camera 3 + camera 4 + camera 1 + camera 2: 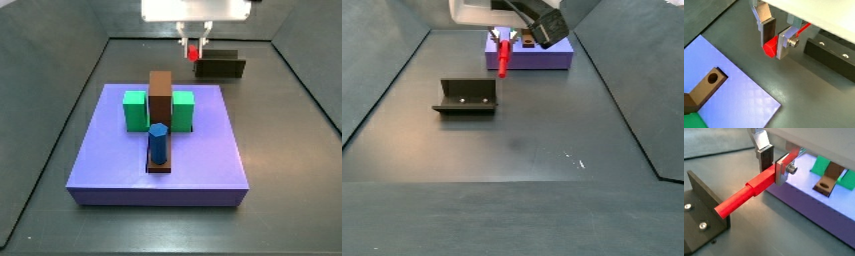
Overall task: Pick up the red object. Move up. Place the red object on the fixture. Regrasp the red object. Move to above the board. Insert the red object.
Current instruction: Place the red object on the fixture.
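Dark grey floor (529, 130) with raised side walls fills both side views and carries everything below the gripper. Largest on it is the board (167, 150), a flat lavender-purple slab; in a side view it lies nearer the camera than the gripper, and in a wrist view its near corner (747, 95) sits just beside and under the fingers. On the board stand two green blocks (135, 111), a tall brown block (160, 98) with a round hole showing in its end in a wrist view (712, 78), and a blue upright hexagonal prism (156, 145).

Next in size is the fixture (465, 97), a dark L-shaped bracket on a base plate with two small screws, resting on the floor apart from the board. In a side view it sits lower than the gripper and off to one side; in a wrist view its upright plate (703, 195) faces the free end of the peg, apart from it.

Above hangs the gripper (773, 163), raised off the floor, its silver fingers (785, 168) closed narrowly on the red object (747, 190). This piece is a bright red stepped peg, thicker at the clamped end and slimmer toward the free tip, reaching out from the pads toward the fixture. In a side view it sticks out roughly level from the fingers (501, 55), clear of the floor.
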{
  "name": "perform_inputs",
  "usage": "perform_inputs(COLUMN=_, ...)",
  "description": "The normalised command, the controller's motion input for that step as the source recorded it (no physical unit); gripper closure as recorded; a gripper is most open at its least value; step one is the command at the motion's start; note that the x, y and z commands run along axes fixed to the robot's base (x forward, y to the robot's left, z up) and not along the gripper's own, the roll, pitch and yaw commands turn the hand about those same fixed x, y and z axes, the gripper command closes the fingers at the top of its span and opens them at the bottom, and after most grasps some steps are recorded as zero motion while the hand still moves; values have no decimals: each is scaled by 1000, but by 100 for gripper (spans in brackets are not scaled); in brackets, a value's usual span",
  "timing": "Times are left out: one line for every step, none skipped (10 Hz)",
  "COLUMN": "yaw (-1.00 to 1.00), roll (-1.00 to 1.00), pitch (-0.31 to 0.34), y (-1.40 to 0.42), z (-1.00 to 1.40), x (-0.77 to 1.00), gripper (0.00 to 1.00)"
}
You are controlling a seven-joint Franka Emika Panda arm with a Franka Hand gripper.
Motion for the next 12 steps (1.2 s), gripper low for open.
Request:
perform_inputs(yaw=-166, roll=-1000, pitch=-89, y=160, z=149, x=266, gripper=100)
perform_inputs(yaw=-143, roll=-1000, pitch=-111, y=171, z=140, x=306, gripper=100)
perform_inputs(yaw=-40, roll=-997, pitch=0, y=394, z=-89, x=277, gripper=100)
perform_inputs(yaw=-9, roll=-917, pitch=0, y=403, z=-26, x=394, gripper=100)
perform_inputs(yaw=0, roll=-943, pitch=43, y=406, z=0, x=523, gripper=100)
perform_inputs(yaw=0, roll=-1000, pitch=66, y=414, z=0, x=514, gripper=100)
perform_inputs(yaw=134, roll=-574, pitch=100, y=229, z=0, x=169, gripper=100)
perform_inputs(yaw=0, roll=0, pitch=-6, y=0, z=0, x=0, gripper=100)
perform_inputs(yaw=0, roll=0, pitch=-31, y=0, z=-51, x=0, gripper=100)
perform_inputs(yaw=0, roll=-6, pitch=-57, y=-6, z=-43, x=0, gripper=100)
perform_inputs(yaw=0, roll=-29, pitch=-49, y=-29, z=-23, x=17, gripper=100)
perform_inputs(yaw=0, roll=-74, pitch=-60, y=0, z=-46, x=66, gripper=100)
